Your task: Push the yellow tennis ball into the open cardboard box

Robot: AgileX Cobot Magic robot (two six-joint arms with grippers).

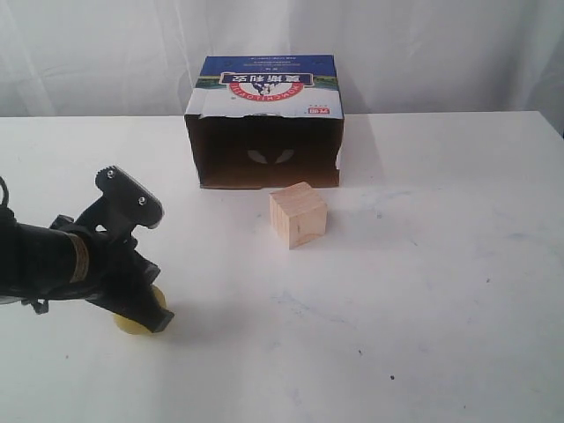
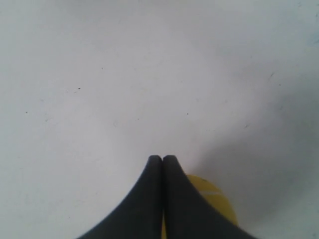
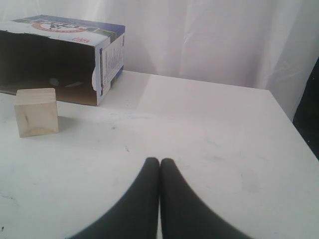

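Observation:
The yellow tennis ball (image 1: pixel 134 321) lies near the table's front left, mostly hidden under my left gripper (image 1: pixel 157 319). That gripper is shut, its black fingers pressed together, tips low over the ball. In the left wrist view the ball (image 2: pixel 214 199) peeks out beside and behind the closed left gripper (image 2: pixel 162 158). The open cardboard box (image 1: pixel 264 123) lies on its side at the back centre, dark opening facing the front. My right gripper (image 3: pixel 159 161) is shut and empty over bare table; the exterior view does not show it. The box (image 3: pixel 60 59) also shows in the right wrist view.
A pale wooden cube (image 1: pixel 298 214) stands just in front of the box's opening, right of its middle; the right wrist view shows the cube (image 3: pixel 36 112) too. The white table (image 1: pixel 423 291) ends at a white curtain behind the box.

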